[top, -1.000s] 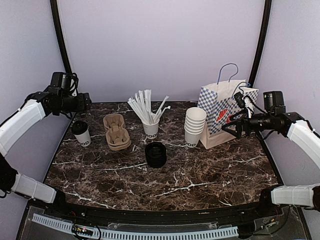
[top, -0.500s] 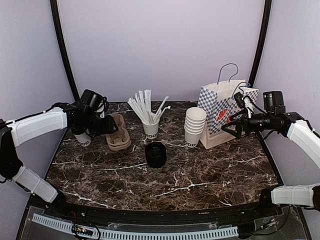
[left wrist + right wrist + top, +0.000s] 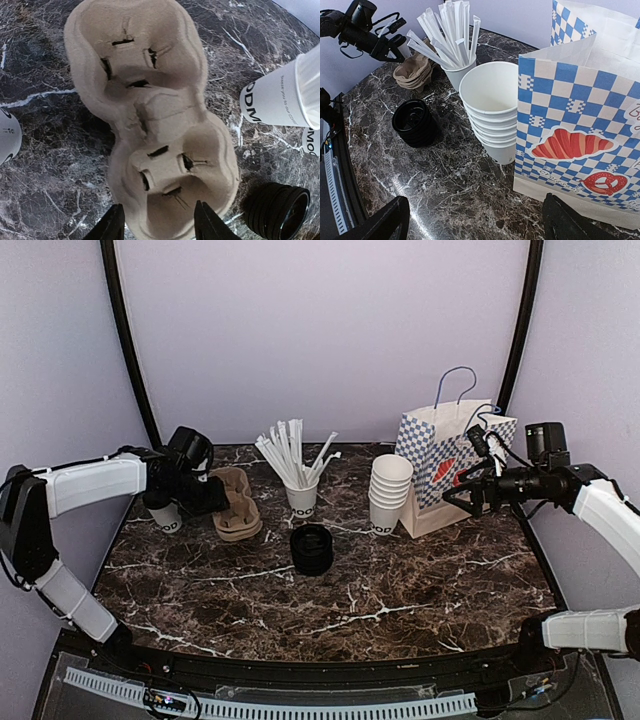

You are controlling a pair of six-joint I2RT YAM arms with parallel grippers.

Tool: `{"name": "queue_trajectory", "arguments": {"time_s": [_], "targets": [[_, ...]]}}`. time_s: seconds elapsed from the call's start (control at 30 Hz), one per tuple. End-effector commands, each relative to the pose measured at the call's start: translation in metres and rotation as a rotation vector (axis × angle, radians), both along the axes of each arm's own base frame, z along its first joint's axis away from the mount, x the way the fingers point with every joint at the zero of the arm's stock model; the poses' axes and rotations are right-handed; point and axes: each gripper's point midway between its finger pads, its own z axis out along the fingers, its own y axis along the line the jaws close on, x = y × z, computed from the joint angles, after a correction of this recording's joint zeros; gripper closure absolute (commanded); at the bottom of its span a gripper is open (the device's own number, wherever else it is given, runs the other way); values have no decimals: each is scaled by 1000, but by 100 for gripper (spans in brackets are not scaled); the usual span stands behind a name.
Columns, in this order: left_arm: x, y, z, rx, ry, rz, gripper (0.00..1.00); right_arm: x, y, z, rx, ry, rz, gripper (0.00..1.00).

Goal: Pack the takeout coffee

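At the table's [image 3: 420,590] back-left corner: takeout coffee cup [image 3: 167,519], upright. It's small, white paper, with dark lettering low on the side. Black lid [image 3: 156,503] is on top, mostly tucked under the left arm in the top view. The left wrist view only catches a sliver of the cup's white wall at the frame's left edge.

The cup stands just left of the brown pulp carrier [image 3: 150,115], with a strip of marble showing between them.

Left gripper [image 3: 160,227] hangs over one end of the carrier, jaws roughly half spread. One finger sits outside the carrier's edge, the other over its rim. They don't pinch the carrier. It has no contact with the cup.

Right gripper [image 3: 477,222] is at far right, facing the blue-checked paper bag [image 3: 580,115], jaws spread wide with nothing between them.

Along the back, between carrier and bag: straw cup [image 3: 301,498], same white paper and lettering, then a stack of white cups [image 3: 388,495] beside the bag. A stack of black lids [image 3: 312,548] sits further forward, mid-table.
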Motion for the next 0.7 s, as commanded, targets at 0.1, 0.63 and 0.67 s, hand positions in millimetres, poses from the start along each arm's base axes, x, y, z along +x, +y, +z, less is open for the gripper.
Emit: {"name": "queue_trajectory", "arguments": {"time_s": [0.1,0.63,0.67], "targets": [[21,29,7,-28,-17,89,53,2,-1,13,10,-43,-5,7],[23,23,-13,-199,24,59,61,2,-1,12,9,-42,-3,7],[23,23,-15,-199,25,61,62,2,-1,12,9,-42,-3,7]]}}
